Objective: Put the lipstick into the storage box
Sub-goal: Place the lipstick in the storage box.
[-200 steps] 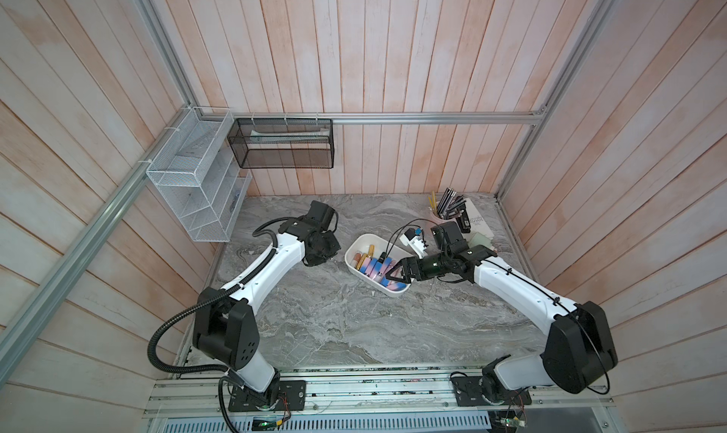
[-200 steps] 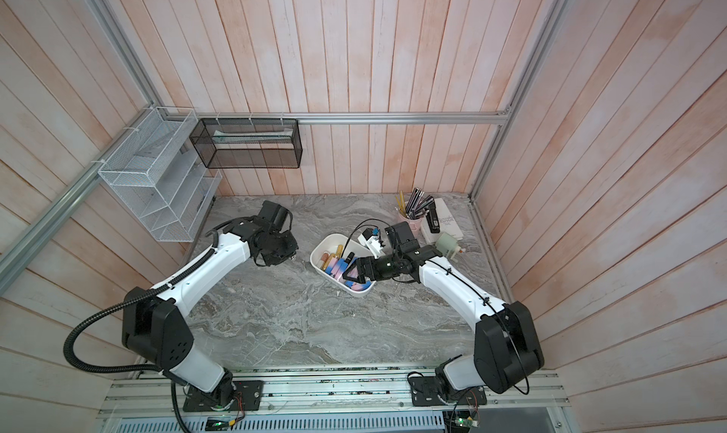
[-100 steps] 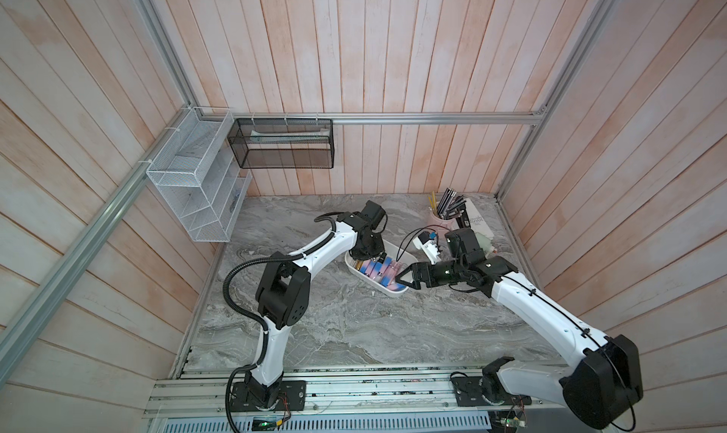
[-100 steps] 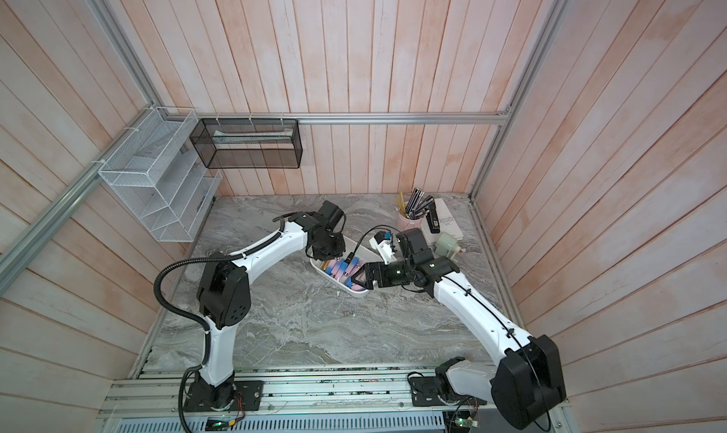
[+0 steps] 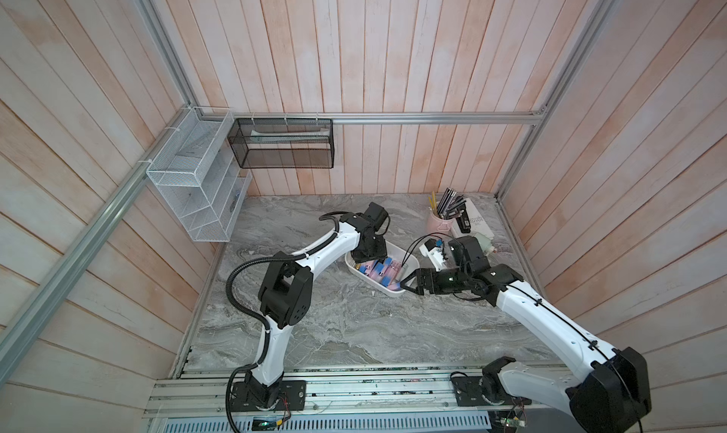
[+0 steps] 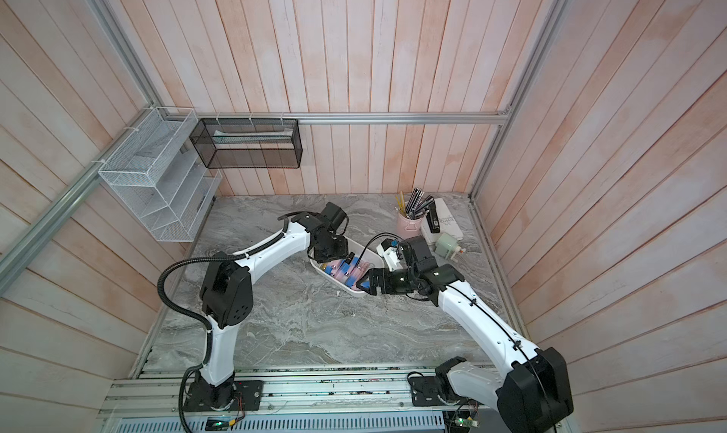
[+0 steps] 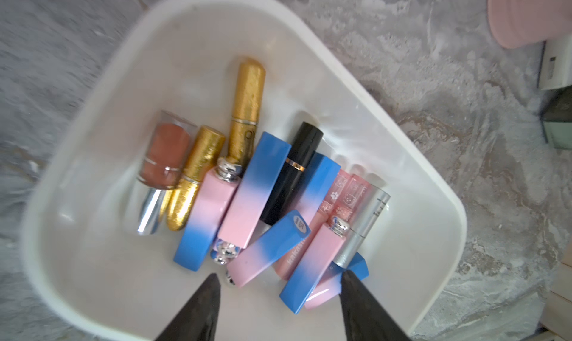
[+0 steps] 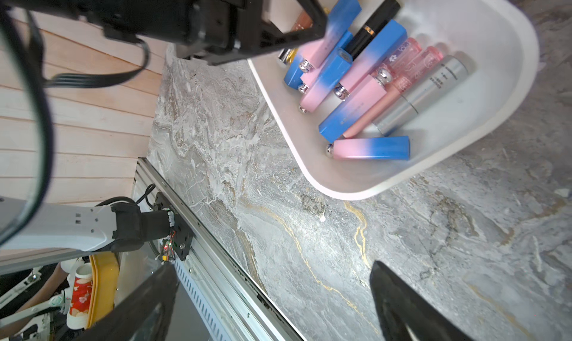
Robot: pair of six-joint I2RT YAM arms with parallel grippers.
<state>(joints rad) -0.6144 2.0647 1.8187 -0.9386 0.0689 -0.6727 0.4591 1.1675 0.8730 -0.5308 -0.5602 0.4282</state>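
Note:
The white storage box (image 5: 409,258) (image 6: 373,256) sits mid-table and holds several lipsticks: blue-and-pink, gold, black, silver and clear pink ones. My left gripper (image 5: 368,260) (image 6: 330,254) hangs over the box's far end. In the left wrist view it (image 7: 279,274) is open with nothing between its fingers. A blue-and-pink lipstick (image 7: 267,248) (image 8: 328,73) lies slanted on the pile just ahead of the fingertips, inside the box (image 7: 102,262) (image 8: 495,45). My right gripper (image 5: 407,283) (image 6: 364,285) (image 8: 271,265) stands open and empty beside the box's near right end, over bare marble.
A pink pencil cup (image 5: 440,222), a white carton with a black stapler (image 5: 472,218) and a small pale green bottle (image 5: 486,240) stand at the back right. A white wire rack (image 5: 192,191) and a black mesh basket (image 5: 283,144) hang on the walls.
My left arm swung from the table's left to above the box, and its jaws have opened. My right gripper drew back a little beside the box's near right end.

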